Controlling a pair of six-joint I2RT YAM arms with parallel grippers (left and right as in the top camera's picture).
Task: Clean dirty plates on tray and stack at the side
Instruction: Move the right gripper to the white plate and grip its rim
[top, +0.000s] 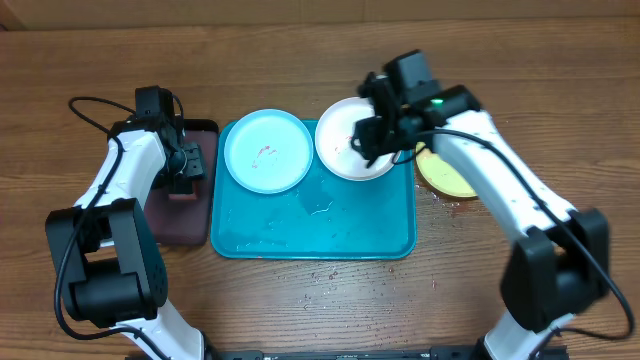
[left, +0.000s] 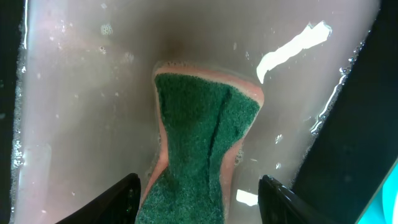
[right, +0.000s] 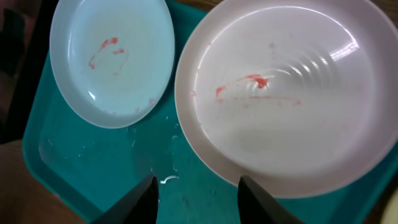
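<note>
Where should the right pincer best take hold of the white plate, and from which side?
Probably at the rim toward the middle of the tray, from above: the white plate lies face-up, its thin rim is free there, and the open right pincer hangs just over it.

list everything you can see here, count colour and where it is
cyan plate: 1, light cyan with red smears, on the tray's left half
white plate: 1, white with red smears, at the tray's far right corner, rim past the tray's far edge
yellow-green plate: 1, yellow-green, on the table right of the tray, partly hidden by the right arm
tray: 1, turquoise, table centre, wet
black tray: 1, black with pinkish inside, left of the tray
sponge: 1, green over pink, in the black tray
table: 1, brown wood, under everything
left pincer: 1, black, open, over the sponge
right pincer: 1, black, open, at the white plate's rim
</note>
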